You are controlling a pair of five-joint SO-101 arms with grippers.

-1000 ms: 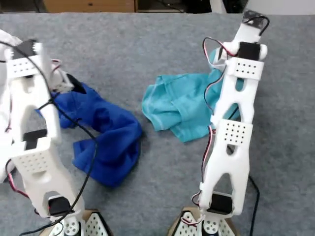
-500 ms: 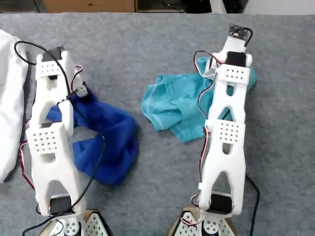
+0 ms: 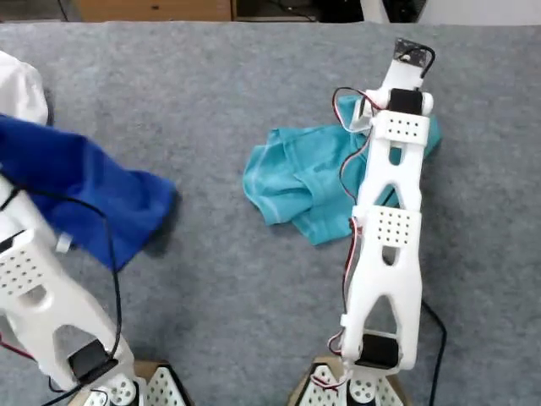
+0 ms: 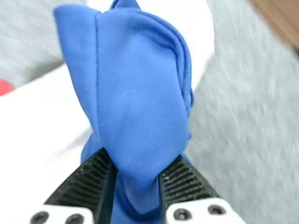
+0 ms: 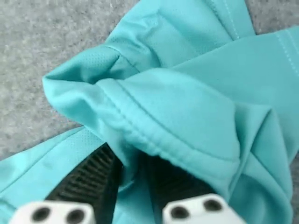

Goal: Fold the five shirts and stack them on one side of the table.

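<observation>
A blue shirt (image 3: 84, 190) hangs bunched and lifted over the table's left side, trailing down toward the grey cloth. My left gripper (image 4: 135, 179) is shut on a thick fold of that blue shirt (image 4: 135, 93), with white fabric (image 4: 37, 135) behind it. A teal shirt (image 3: 308, 182) lies crumpled at the table's middle right. My right gripper (image 5: 133, 175) is shut on a rolled hem of the teal shirt (image 5: 177, 116), in the shirt's right half under the right arm (image 3: 397, 169).
A white garment (image 3: 21, 89) lies at the far left edge. The table is covered in grey cloth (image 3: 211, 85). The left arm's white body (image 3: 38, 304) stands at the front left corner, with both arm bases at the front edge.
The left arm has swung left and lifted the blue shirt off the table, dragging it from centre-left to the left edge. The right arm has moved down a little at the teal shirt.
</observation>
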